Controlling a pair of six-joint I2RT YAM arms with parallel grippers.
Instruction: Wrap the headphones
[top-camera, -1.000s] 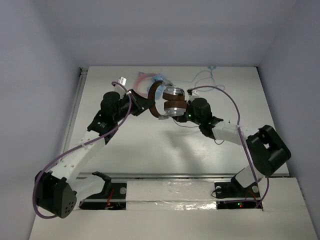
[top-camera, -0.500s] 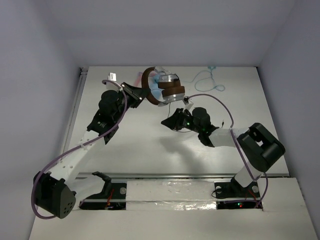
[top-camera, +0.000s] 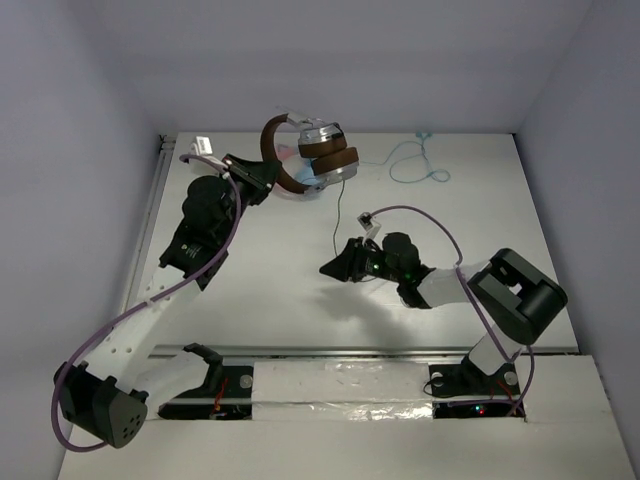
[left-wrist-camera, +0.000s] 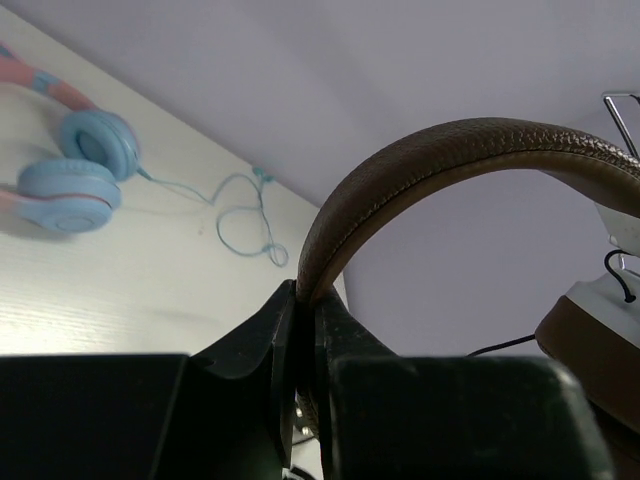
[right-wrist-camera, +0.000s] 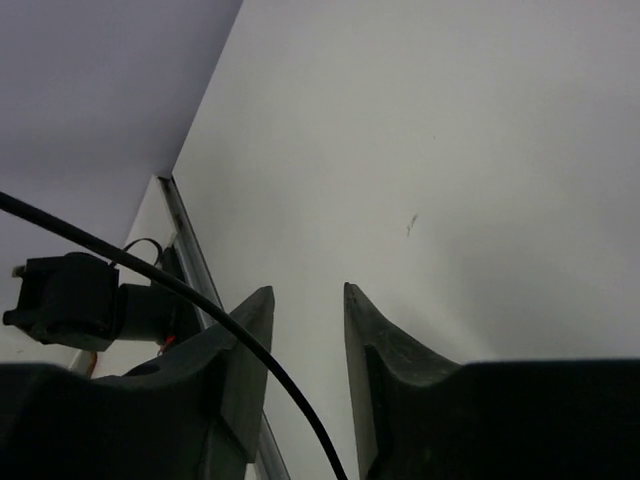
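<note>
On the white table (top-camera: 260, 290) I have the left gripper (top-camera: 258, 176) up at about 11 o'clock in the top view. Its jaws are clamped flat on the brown headband of the headphones (top-camera: 310, 155), which it holds lifted off the surface near 12 o'clock. The wrist view confirms that pinch, with the band arching away toward 2 o'clock. The right gripper (top-camera: 335, 268) sits low near the table's middle, pointing toward 9 o'clock. Its jaws stand apart and pinch nothing. The pink headphones (left-wrist-camera: 70, 175) lie on the table under and behind the raised pair, and their pale blue cable (top-camera: 415, 165) is looped at 1 o'clock. The black cable (top-camera: 334, 225) drops loose from the cups straight toward 6 o'clock, reaching the right gripper and draping across one finger (right-wrist-camera: 235, 340) there. I judge the wrap barely begun: the lift is done, I see no turns around the band, and the whole cable is left to wind.
</note>
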